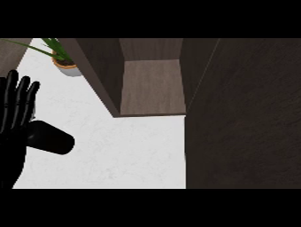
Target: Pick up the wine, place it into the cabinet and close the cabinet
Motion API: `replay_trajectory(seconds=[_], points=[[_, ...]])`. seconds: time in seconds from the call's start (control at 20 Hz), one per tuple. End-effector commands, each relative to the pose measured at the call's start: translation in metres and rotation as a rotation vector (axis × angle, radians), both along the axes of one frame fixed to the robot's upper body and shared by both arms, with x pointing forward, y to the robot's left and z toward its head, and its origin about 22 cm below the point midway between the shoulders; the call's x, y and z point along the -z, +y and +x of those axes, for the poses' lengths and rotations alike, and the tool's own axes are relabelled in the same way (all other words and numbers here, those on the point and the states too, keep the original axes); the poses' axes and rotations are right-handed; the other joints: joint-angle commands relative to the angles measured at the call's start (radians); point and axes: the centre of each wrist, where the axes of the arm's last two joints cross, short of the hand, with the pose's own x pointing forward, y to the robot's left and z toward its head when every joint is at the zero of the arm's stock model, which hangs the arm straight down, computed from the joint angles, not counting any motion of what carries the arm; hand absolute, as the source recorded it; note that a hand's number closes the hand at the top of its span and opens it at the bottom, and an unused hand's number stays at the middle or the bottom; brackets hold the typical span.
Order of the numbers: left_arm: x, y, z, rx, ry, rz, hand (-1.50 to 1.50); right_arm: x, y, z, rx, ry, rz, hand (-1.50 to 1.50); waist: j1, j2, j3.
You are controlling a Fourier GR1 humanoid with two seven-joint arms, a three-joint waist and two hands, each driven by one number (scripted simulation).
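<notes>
The left hand [9, 111] rests spread at the counter's [127, 150] left edge, a dark bottle-like cylinder beside it, the cabinet [152, 84] shelf bare behind its open door [251, 115]; grasping the wine seemingly comes first.

Even, soft light leaves the white counter [114, 150] bright, the dark cabinet [257, 115] dim; edges look slightly blurred, without glare.
</notes>
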Motion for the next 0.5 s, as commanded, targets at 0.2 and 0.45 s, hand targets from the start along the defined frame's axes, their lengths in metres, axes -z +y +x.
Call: replay_trajectory(seconds=[0.2,0.45], points=[[0.011,0.031,-0.014,0.194,0.001,0.028,-1.5,-0.009,-0.001,-0.037,-0.035,-0.016,0.006,-1.5,0.03,0.001,-0.002],[0.033,0.013,-0.032,0.326,0.227,-0.241,-1.5,0.004,0.021,-0.055,-0.26,0.129,0.024,-1.5,0.03,-0.003,-0.002]])
